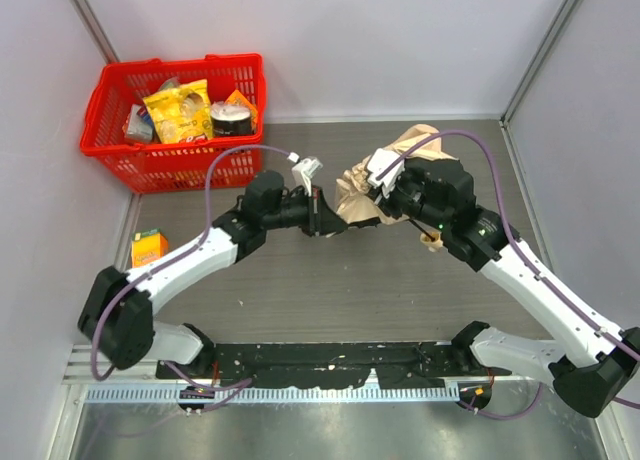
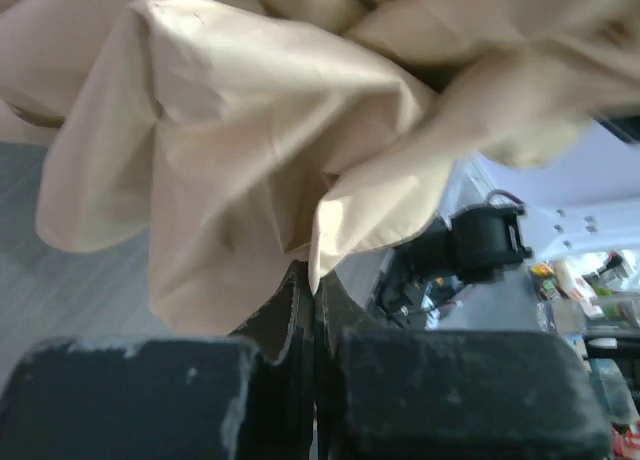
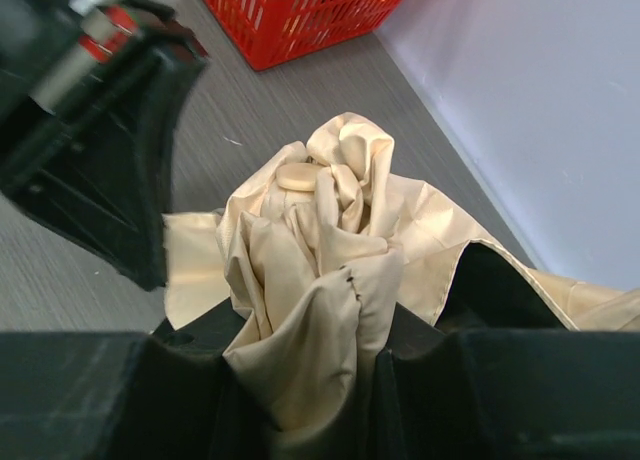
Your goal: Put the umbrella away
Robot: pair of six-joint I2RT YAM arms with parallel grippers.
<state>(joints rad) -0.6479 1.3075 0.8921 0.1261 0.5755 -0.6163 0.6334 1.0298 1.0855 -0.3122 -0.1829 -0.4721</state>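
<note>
Well, right gripper (image 3: 320, 335) clamped on bunched canopy of umbrella (image 3: 330, 220), at mid bench (image 1: 300, 300). Left gripper (image 2: 305, 305) clenched at hanging fabric fold; can't tell if caught. Risks: slick cloth slides out, loose folds spring open, opposed pulls tear fabric.

The crumpled pale beige fabric umbrella (image 2: 230, 130) ran past the left wrist view's top edge, blurred at upper right. The red plastic basket (image 3: 300, 15) was cropped at the right wrist view's top.
</note>
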